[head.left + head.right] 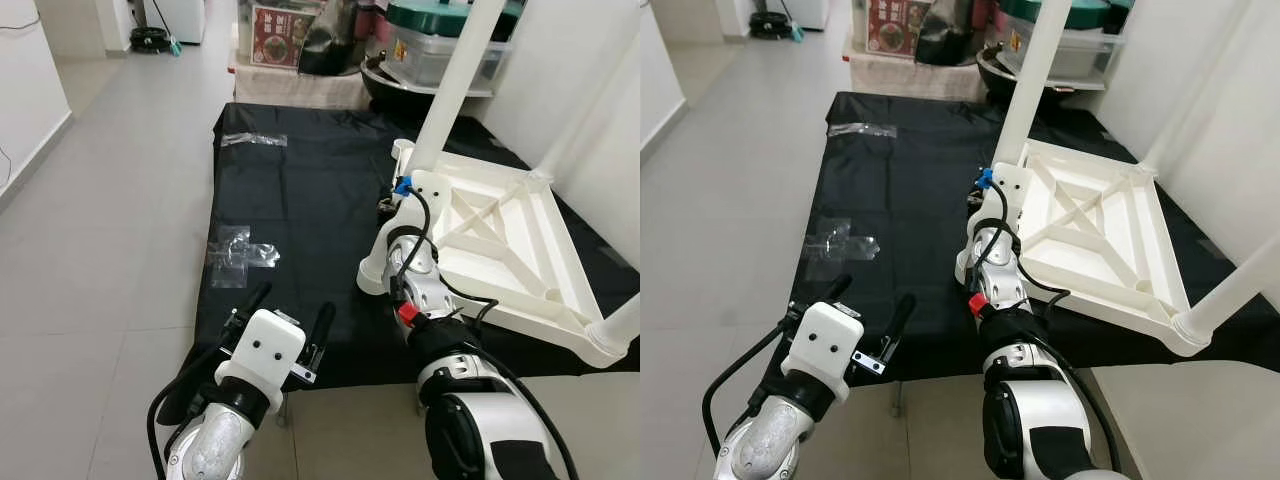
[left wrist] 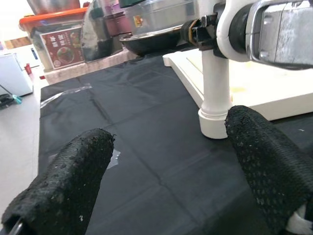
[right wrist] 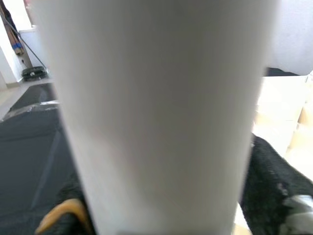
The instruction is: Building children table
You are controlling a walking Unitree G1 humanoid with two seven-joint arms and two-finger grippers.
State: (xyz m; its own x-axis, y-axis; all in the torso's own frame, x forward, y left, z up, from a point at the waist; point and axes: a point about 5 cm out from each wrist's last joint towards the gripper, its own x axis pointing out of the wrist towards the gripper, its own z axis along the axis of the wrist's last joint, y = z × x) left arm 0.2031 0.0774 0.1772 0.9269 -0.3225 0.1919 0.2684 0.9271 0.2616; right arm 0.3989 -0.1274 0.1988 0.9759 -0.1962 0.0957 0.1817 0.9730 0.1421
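The upturned white plastic tabletop (image 1: 520, 255) looks smooth with a slight sheen, as do its round white plastic legs (image 1: 452, 85). Under it lies a black sheet (image 1: 290, 200), thin, creased and faintly glossy. At nine o'clock from the tabletop, crumpled clear plastic wrapping (image 1: 240, 255) glints. The left gripper (image 2: 166, 181) has fingers (image 2: 266, 161) padded in rough, matt black mesh. The grey floor tiles (image 1: 110, 220) are smooth, softly reflective.

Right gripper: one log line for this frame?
right gripper: shut on white table leg | tabletop: upside down on black sheet | left gripper: open, idle
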